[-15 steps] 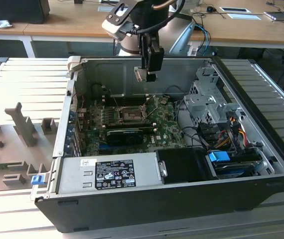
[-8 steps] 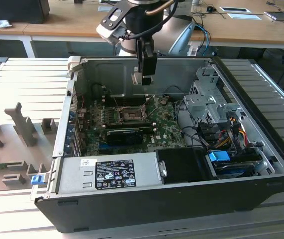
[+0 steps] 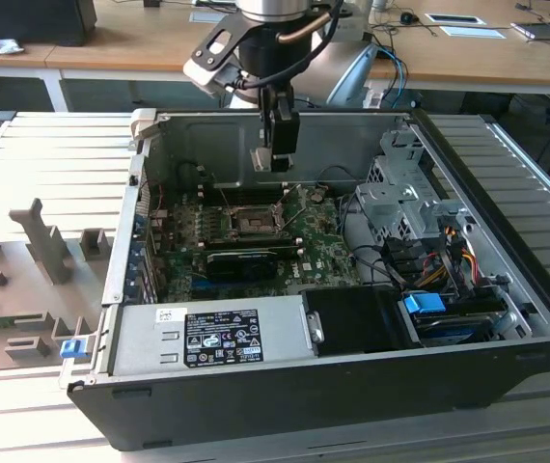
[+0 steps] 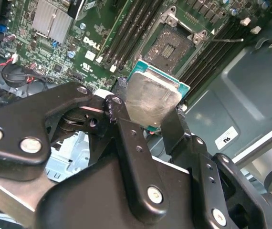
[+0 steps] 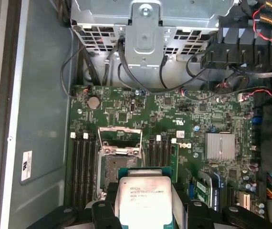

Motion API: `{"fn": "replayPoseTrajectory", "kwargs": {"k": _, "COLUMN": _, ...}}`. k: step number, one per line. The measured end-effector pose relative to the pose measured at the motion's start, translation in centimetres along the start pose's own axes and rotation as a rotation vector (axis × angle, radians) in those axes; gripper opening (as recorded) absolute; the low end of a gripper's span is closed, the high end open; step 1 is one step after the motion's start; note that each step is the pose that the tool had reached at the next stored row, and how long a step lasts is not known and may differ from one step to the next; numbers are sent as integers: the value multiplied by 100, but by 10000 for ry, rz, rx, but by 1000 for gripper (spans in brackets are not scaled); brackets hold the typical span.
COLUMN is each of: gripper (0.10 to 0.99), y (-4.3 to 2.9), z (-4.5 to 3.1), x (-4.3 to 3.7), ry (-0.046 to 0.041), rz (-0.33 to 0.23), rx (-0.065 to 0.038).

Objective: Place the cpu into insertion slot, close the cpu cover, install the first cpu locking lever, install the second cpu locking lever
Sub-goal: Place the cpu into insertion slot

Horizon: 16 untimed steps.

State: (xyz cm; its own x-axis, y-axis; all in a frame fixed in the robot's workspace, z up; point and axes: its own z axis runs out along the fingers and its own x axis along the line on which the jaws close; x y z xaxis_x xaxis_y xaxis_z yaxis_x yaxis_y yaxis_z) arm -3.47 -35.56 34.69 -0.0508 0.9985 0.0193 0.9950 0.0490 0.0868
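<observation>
Exterior view elevated, both wrist views close over motherboard

Silver cpu with teal edge, black fingers, green circuit board.

cpu: top was dull silvery metal, faintly scuffed.
gripper: was smooth, semi-gloss black.
insertion slot: rim was silvery metal.

My black angular metal gripper has linkage bars pinned by silver round-headed screws. My silver-grey cylindrical wrist carries a black cable.
</observation>
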Motion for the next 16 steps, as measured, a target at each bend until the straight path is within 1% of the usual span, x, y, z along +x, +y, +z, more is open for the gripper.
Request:
{"fn": "replayPoseTrajectory", "kwargs": {"k": 4, "gripper": 529, "y": -17, "z": 17, "x": 1, "ry": -5, "rz": 70, "rx": -1}}
{"fn": "replayPoseTrajectory", "kwargs": {"k": 9, "gripper": 529, "y": -32, "z": 58, "x": 0, "ry": -46, "rz": 540, "rx": -11}}
{"fn": "replayPoseTrajectory", "kwargs": {"k": 13, "gripper": 529, "y": -40, "z": 83, "x": 1, "ry": -50, "rz": 591, "rx": -12}}
{"fn": "replayPoseTrajectory", "kwargs": {"k": 16, "gripper": 529, "y": -62, "z": 102, "x": 2, "ry": -51, "rz": 594, "rx": -13}}
